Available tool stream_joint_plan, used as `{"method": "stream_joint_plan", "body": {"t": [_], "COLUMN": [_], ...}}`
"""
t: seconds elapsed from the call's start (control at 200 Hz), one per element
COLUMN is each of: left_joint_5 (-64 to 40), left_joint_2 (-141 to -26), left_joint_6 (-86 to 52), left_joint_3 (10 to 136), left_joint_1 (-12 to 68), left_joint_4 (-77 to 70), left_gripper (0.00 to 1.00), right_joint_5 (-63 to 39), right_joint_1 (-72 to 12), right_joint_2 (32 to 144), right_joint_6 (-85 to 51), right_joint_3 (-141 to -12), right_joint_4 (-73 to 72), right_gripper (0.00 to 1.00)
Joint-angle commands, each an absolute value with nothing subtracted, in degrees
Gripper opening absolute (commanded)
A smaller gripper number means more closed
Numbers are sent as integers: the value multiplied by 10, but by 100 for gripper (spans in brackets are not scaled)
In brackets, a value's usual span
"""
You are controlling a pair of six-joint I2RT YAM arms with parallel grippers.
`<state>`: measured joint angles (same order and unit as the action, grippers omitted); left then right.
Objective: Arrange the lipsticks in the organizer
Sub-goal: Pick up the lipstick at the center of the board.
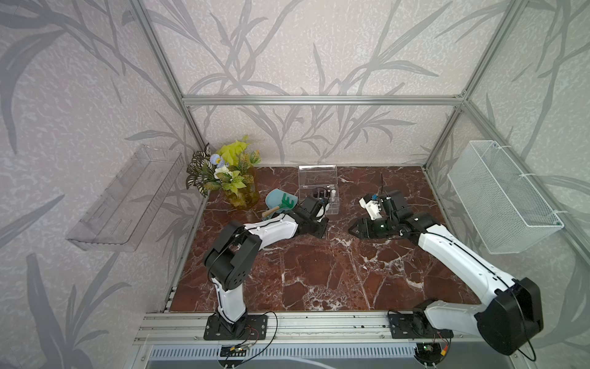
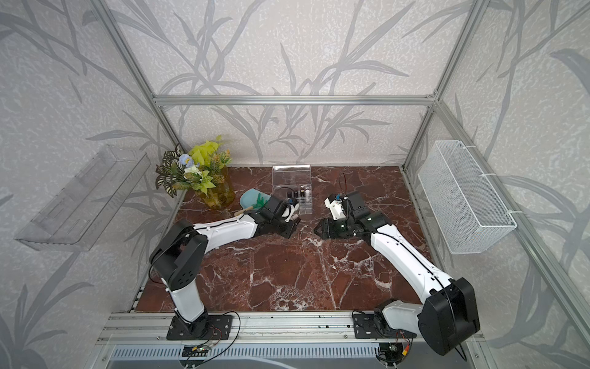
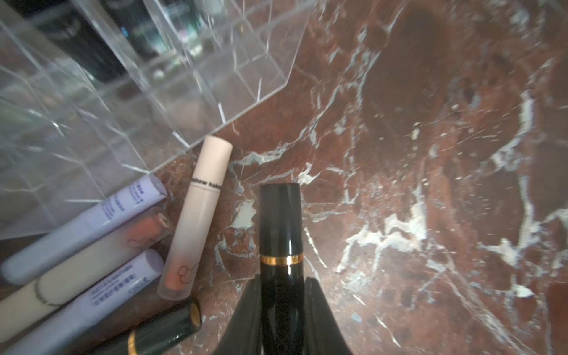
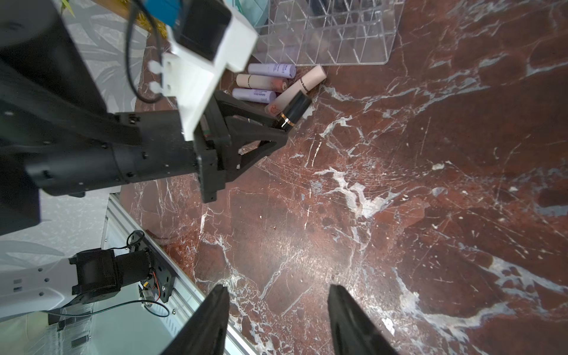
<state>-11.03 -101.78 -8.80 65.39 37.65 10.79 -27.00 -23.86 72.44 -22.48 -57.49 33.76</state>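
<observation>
My left gripper [image 3: 282, 281] is shut on a black lipstick with a gold band [image 3: 281, 227], low over the marble just in front of the organizer [image 3: 153, 101]. The right wrist view shows this grip too, on the black lipstick [image 4: 295, 110]. Beside it on the table lie loose lipsticks: two lilac [image 3: 89, 227], a cream-and-pink one [image 3: 80, 270], a pale pink one [image 3: 199, 215] and a dark one [image 3: 159, 335]. The clear organizer [image 1: 319, 204] stands with its lid up, with a few dark tubes and a white tube [image 1: 333, 192] in its back cells. My right gripper [image 4: 276, 292] is open and holds nothing.
A vase of artificial plants [image 1: 242, 195] stands at the back left. A blue scoop with a green toy rake [image 1: 281, 201] lies beside the left arm. A clear wall tray [image 1: 124, 204] hangs on the left wall and a white wire basket [image 1: 504, 204] on the right.
</observation>
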Motion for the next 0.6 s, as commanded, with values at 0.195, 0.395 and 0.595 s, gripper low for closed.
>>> {"method": "stream_joint_plan", "body": {"t": [0.195, 0.395, 0.595], "left_joint_5": [-224, -322, -367], "left_joint_2": [-907, -865, -828], "left_joint_6": [-98, -111, -124], "left_joint_3": [624, 601, 580], "left_joint_1": [378, 378, 378], "left_joint_4": [83, 50, 27], "left_gripper": [14, 14, 15], "right_joint_5": [-402, -444, -457], "right_joint_1": [-196, -195, -196], "right_joint_2": [717, 739, 763], "right_joint_6": [-242, -251, -259], "right_joint_3": [-607, -643, -662], "right_joint_4": [307, 292, 279], "right_gripper": [65, 69, 65]}}
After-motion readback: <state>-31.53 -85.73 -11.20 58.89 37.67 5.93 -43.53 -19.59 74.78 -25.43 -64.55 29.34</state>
